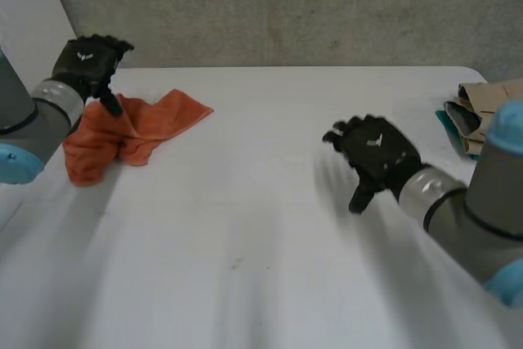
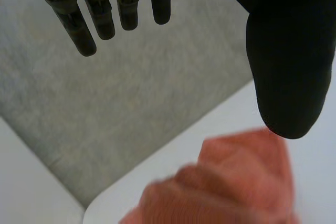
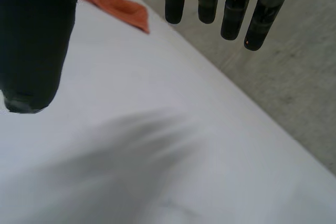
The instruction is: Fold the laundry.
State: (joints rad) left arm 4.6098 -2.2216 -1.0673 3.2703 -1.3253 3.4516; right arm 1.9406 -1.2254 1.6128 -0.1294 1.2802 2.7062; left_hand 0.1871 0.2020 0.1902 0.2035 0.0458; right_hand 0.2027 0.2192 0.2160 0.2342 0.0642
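**Orange cloth** (image 1: 135, 128): crumpled in a loose heap at the far left of the table (image 1: 245, 251), one flap spread toward the middle. It is unfolded, so the task reads as barely begun

**Left hand** (image 1: 88, 63): above the heap's left end. Its fingers (image 2: 79, 30) are straight and held well away from the thumb (image 2: 286, 66), with nothing clamped. The thumb tip stands at a raised ridge of cloth; whether it touches cannot be told

**Right hand** (image 1: 377, 151): over bare table right of centre, well apart from the cloth. Fingers straight, thumb apart, empty

**Folded pile** (image 1: 478, 112): tan and teal pieces stacked at the table's right edge, just beside the right arm

**Hazards, as judged**
- The heap hides its corners. A grasp closed on the ridge would likely lift a bunch rather than an edge, leaving the cloth twisted and harder to lay flat
- The cloth lies near the table's left edge. A push or drag from the left hand could slide part of it over
- A lone pinch on a thin fold may slip once the cloth's weight hangs from it
- With the right hand so far off, a lift by the left hand alone would leave the cloth dangling in a bundle
- A wide swing of the right arm could knock the folded pile
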